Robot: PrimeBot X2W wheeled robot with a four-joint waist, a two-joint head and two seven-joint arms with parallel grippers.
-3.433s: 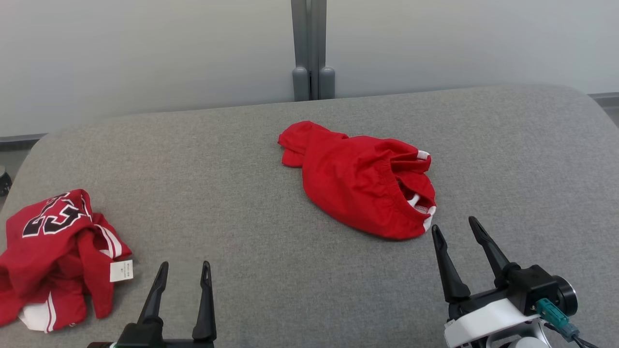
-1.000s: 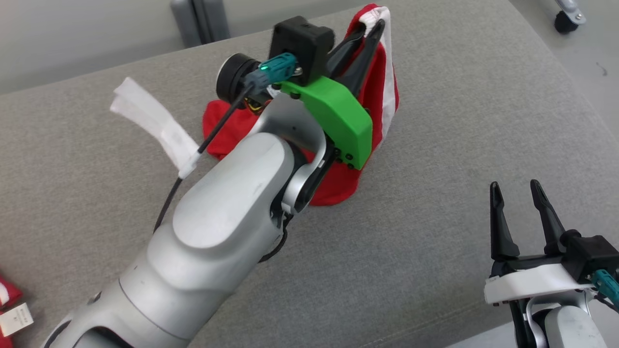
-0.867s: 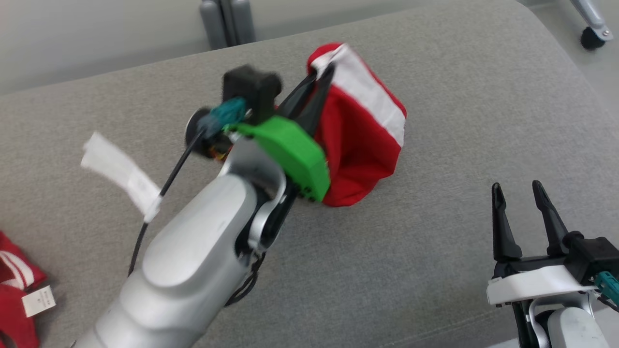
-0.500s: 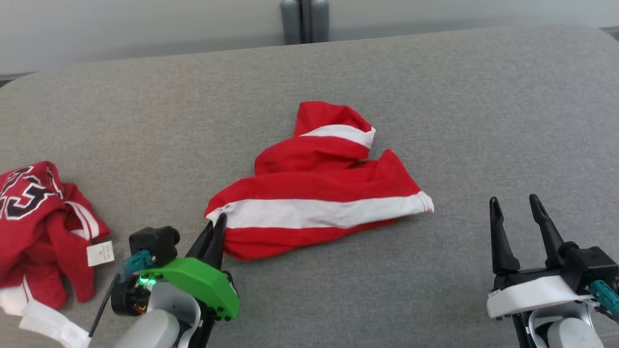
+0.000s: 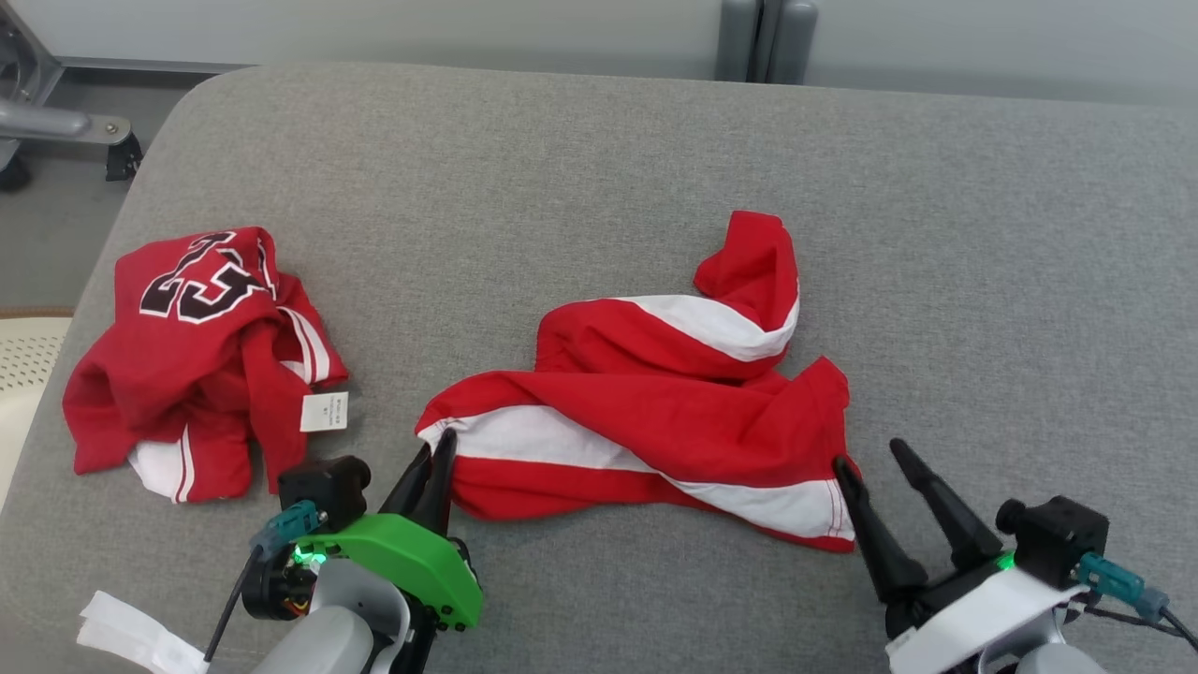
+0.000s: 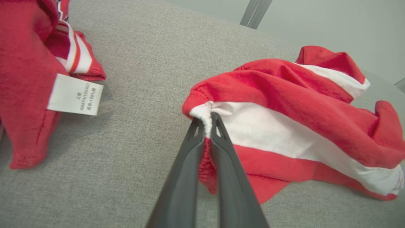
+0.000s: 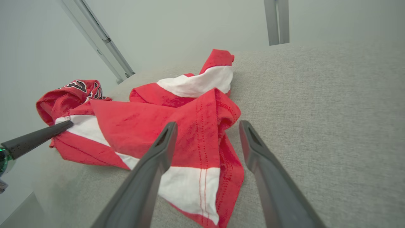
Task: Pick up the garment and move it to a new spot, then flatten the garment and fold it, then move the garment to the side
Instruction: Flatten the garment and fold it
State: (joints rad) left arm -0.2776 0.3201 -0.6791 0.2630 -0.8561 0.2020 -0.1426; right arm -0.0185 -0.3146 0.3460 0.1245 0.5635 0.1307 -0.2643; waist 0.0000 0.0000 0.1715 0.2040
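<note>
Head view, over a grey padded table (image 5: 580,150): red garment with white bands (image 5: 655,421), sprawled and creased on the near half of the surface, one bunched end raised toward the far edge. Pinched at its left corner, on the white band, by the left gripper (image 5: 432,461), fingers pressed together on the hem with cloth between them, as seen close up from the left wrist view. Poised at the garment's right corner, the right gripper (image 5: 875,465), fingers spread wide and holding nothing, one finger over the white hem, the other above bare table just beside it. Well apart to the left, a second red jersey with black numerals (image 5: 201,346), heaped, white label (image 5: 324,411) hanging off its near side. Beyond the far edge, a grey upright post (image 5: 763,37) against a pale wall (image 5: 421,23).
</note>
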